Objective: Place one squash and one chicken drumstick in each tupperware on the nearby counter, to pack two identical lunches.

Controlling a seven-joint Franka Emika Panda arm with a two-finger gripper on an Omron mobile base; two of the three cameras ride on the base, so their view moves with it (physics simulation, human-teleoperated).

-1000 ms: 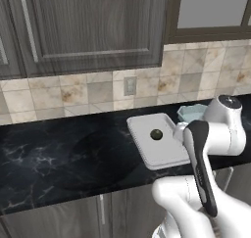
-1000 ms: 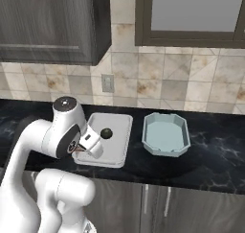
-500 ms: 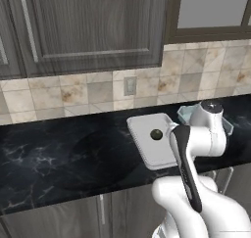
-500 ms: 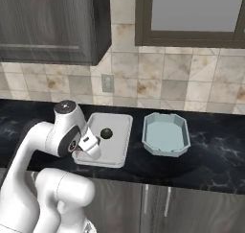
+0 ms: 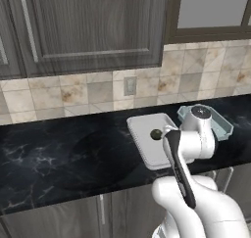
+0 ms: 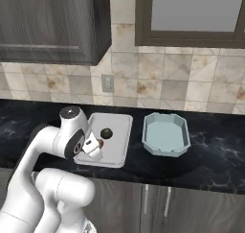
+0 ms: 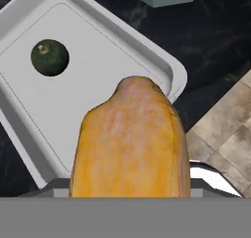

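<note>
Drumstick (image 7: 130, 144) fills my hand camera, sitting right at the gripper (image 6: 94, 147), which I read as clamped on it above the near edge of the white tupperware (image 6: 117, 155). I count one dark green squash (image 6: 106, 133) lying inside that white container, one drumstick, and two containers; the pale-blue tupperware (image 6: 166, 151) sits just beside on the black counter (image 6: 215, 153).

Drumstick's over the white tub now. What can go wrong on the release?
The chicken drumstick hangs over the white tupperware near its front rim, so it may catch the rim and tip onto the counter. It could also roll into the dark green squash. The gripper sits close above that rim.
</note>
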